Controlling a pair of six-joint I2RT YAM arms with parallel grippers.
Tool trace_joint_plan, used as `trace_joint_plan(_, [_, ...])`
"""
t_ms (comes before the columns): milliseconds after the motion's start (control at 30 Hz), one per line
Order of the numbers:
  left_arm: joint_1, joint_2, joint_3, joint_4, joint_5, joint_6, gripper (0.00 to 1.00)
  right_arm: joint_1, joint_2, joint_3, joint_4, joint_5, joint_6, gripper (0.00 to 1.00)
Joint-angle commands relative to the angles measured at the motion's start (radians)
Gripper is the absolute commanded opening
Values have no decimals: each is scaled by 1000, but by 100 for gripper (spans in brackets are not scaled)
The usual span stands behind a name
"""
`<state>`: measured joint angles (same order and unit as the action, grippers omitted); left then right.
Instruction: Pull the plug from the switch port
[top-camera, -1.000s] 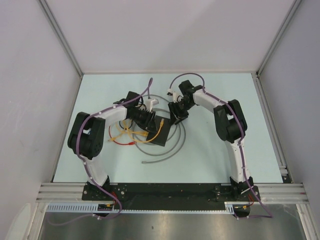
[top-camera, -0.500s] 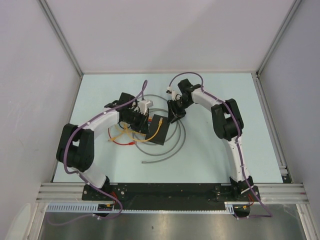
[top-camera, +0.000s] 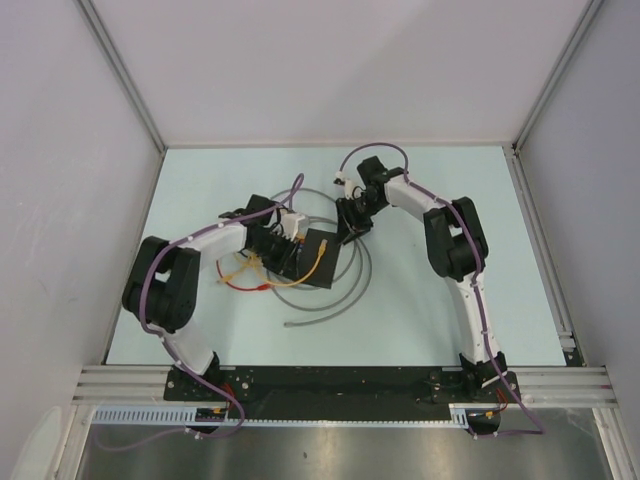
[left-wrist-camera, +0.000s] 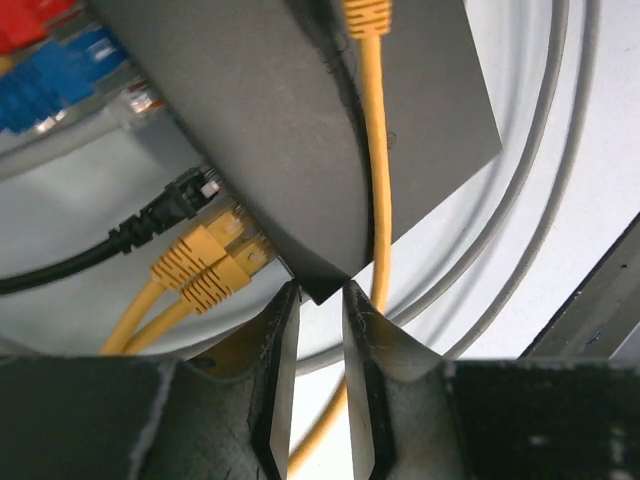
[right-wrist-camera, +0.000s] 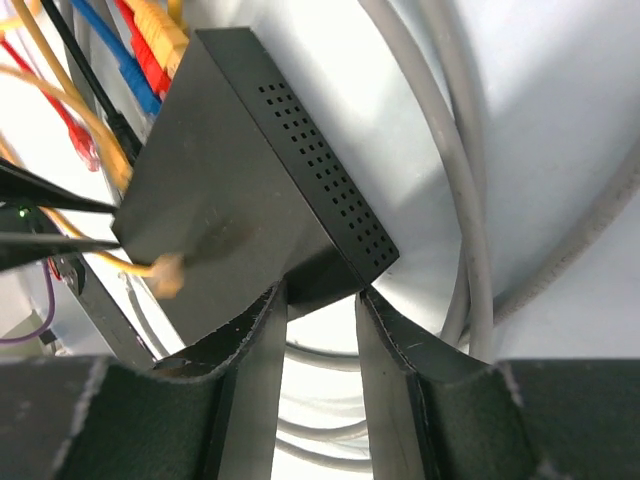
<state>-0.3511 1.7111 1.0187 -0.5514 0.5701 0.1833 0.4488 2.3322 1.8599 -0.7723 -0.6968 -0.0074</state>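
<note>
The switch (top-camera: 322, 258) is a flat black box lying on coils of grey cable. Yellow plugs (left-wrist-camera: 215, 262), a black plug (left-wrist-camera: 188, 196) and blue and red plugs sit in its port edge. A loose yellow cable (left-wrist-camera: 375, 150) lies across its top. My left gripper (top-camera: 283, 240) (left-wrist-camera: 315, 300) is at the switch's near-left corner beside the yellow plugs. Its jaws stand a narrow gap apart, with only the corner tip (left-wrist-camera: 318, 285) between the fingertips. My right gripper (top-camera: 350, 226) (right-wrist-camera: 318, 295) is part open at the opposite corner of the switch (right-wrist-camera: 240, 180).
Grey cable (top-camera: 345, 290) loops around and under the switch. Yellow and red cables (top-camera: 240, 272) trail on the table to its left. White walls close in the pale table (top-camera: 440, 310) on three sides.
My left arm swung its elbow out left, then back, and its gripper settled at the switch's left corner. The right arm and the switch barely moved.
</note>
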Motion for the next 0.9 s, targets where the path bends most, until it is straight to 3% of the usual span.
trace_joint_plan(0, [-86,73,26,120,54,-25,28,-13,30,60,1,28,-22,37])
trace_joint_plan(167, [-161,143,81,133,80,-47,29,-33,99,209,-71,23,-57,34])
trace_joint_plan(333, [-166,134,139,65,71,-3,31,-39,151,308,-169,28,-92,33])
trace_joint_plan(467, [-91,50,185,-48,100,67,36,-61,95,300,-179,51,-92,35])
trace_joint_plan(600, [21,21,305,-201,152,120,44,-78,1,285,-168,117,-129,50])
trace_joint_plan(667, [76,28,372,-209,149,119,48,-79,-48,289,-157,158,-146,54])
trace_joint_plan(767, [121,64,428,-160,136,79,53,-73,-88,297,-134,155,-184,54])
trace_joint_plan(867, [141,136,481,-102,139,16,55,-49,-91,288,-88,138,-242,41])
